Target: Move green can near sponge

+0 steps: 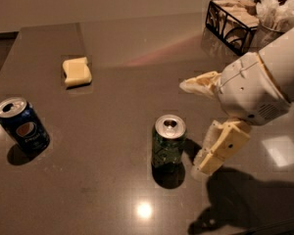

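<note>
- The green can [167,148] stands upright on the dark glossy tabletop [108,116], about midway between the left and right edges and a little closer to the near edge than the far one. Its silver top with the pull-tab opening faces up.
- The sponge [77,72], a pale yellow block with rounded corners, lies flat toward the far left corner. It is well apart from the green can, with bare table between them.
- The gripper [190,126] hangs just to the right of the green can, on the end of a bulky white arm [264,82] that comes in from the right edge.
- The claw is spread wide and holds nothing. The upper finger [201,83] points left on the far side of the can. The lower finger [218,148] slants down toward the table just beside the can's right flank.
- The can sits at the mouth of the gap rather than inside it. Whether the lower fingertip touches the can cannot be told; a strip of shadow lies between them.
- A dark blue can [23,129] with a round logo stands upright near the left edge, well away from both the green can and the sponge.
- A black wire basket [225,21] holding pale paper sits at the far right corner.
- The arm's shadow falls on the table toward the near right corner.
</note>
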Action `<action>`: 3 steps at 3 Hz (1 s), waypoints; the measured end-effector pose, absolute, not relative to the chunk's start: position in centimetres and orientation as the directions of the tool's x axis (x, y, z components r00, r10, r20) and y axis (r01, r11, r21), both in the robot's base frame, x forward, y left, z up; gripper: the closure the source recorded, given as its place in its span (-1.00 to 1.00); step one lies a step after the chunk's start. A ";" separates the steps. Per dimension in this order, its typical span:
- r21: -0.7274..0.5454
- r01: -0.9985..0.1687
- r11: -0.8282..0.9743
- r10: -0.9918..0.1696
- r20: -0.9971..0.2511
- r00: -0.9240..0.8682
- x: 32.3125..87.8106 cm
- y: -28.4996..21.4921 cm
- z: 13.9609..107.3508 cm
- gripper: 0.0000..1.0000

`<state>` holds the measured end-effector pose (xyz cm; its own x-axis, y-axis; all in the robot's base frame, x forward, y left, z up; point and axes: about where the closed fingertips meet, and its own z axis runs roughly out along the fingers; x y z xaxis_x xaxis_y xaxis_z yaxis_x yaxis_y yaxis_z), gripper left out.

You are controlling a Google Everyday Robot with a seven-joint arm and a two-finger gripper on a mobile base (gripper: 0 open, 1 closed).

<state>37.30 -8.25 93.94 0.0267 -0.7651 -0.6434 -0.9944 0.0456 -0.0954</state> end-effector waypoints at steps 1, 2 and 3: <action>-0.091 -0.995 0.033 -0.729 -0.684 0.039 37.7 -6.2 93.2 -1.00; -0.085 -0.996 0.013 -0.714 -0.699 0.050 37.7 -4.9 92.4 -1.00; -0.077 -0.997 0.004 -0.716 -0.696 0.051 37.9 -4.3 91.4 -0.66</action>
<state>37.92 -4.27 91.44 0.0510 -0.7159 -0.6963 -0.9970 0.0035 -0.0767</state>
